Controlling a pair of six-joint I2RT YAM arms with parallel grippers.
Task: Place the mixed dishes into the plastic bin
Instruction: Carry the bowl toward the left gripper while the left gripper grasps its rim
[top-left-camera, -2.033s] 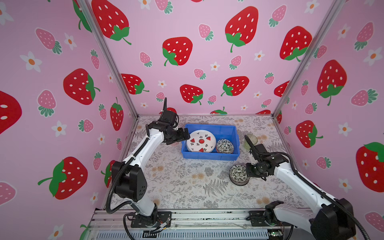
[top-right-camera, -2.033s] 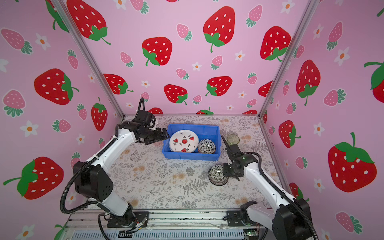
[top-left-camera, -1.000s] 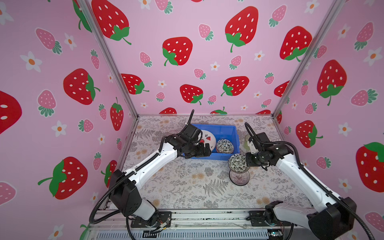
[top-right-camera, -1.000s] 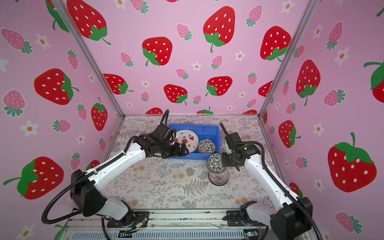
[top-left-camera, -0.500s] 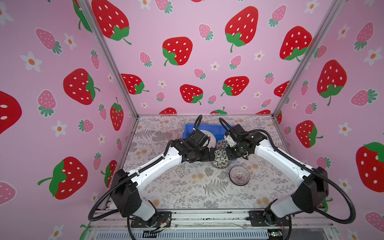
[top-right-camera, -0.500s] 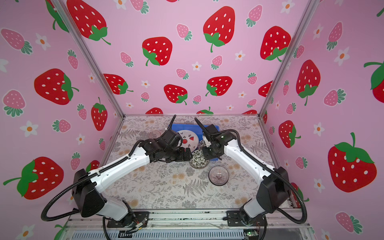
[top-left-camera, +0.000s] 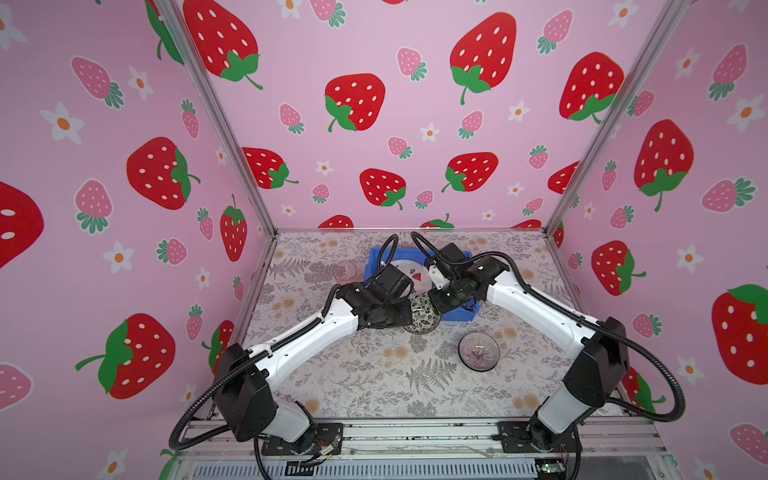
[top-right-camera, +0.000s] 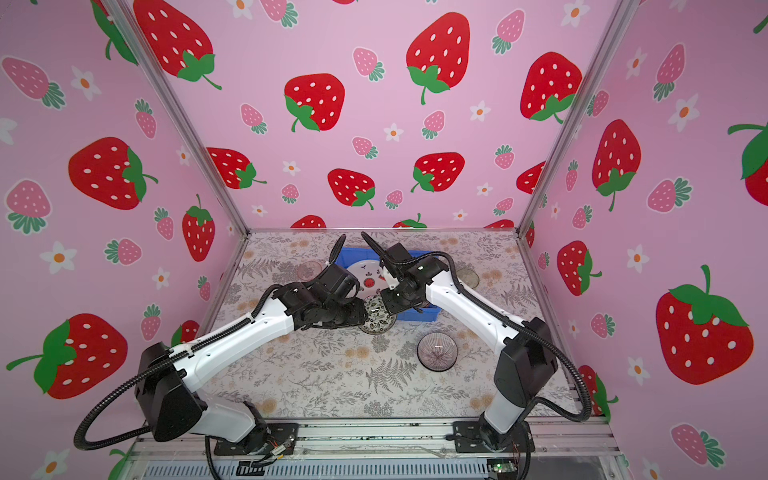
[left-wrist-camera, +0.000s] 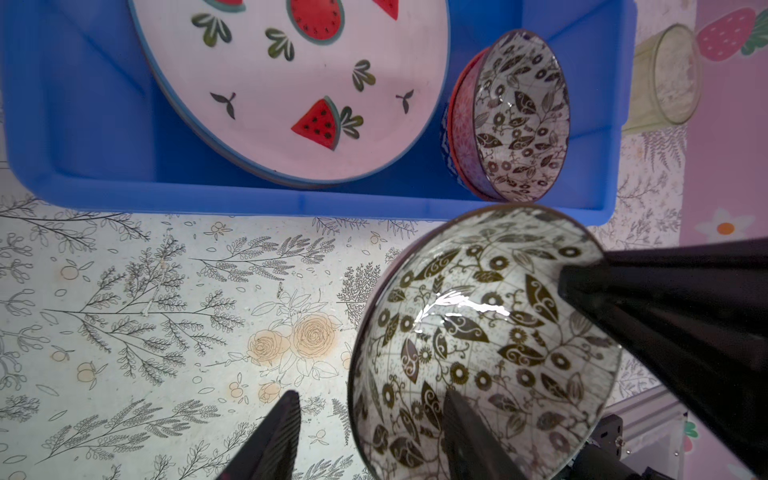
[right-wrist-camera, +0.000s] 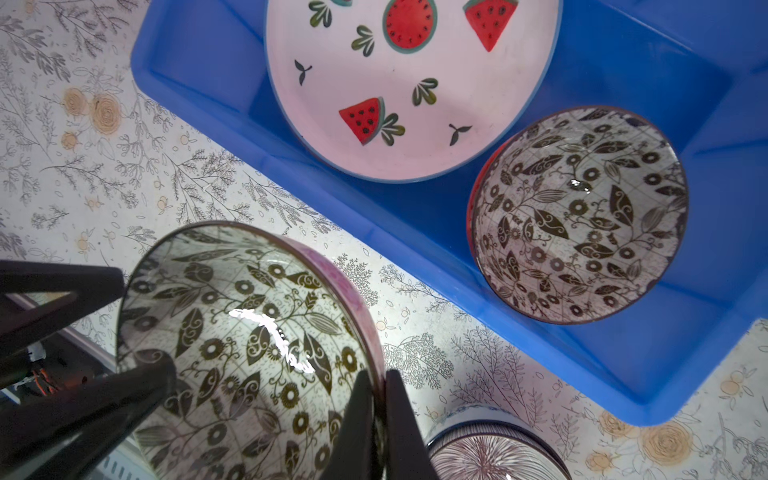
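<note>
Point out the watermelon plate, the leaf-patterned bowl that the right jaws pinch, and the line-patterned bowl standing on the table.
watermelon plate (right-wrist-camera: 399, 95): right wrist view, white centre.
held leaf-patterned bowl (right-wrist-camera: 249, 332): right wrist view, inner wall.
line-patterned bowl (top-left-camera: 478, 350): a top view, inside bottom.

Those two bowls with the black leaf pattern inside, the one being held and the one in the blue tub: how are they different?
The held bowl hangs outside the blue bin, pinched at its rim by the right end effector; the bin bowl rests inside, beside the watermelon plate. The held bowl's outside is pink; the bin bowl's is orange-red. Both share the same leaf-and-flower lining.
</note>
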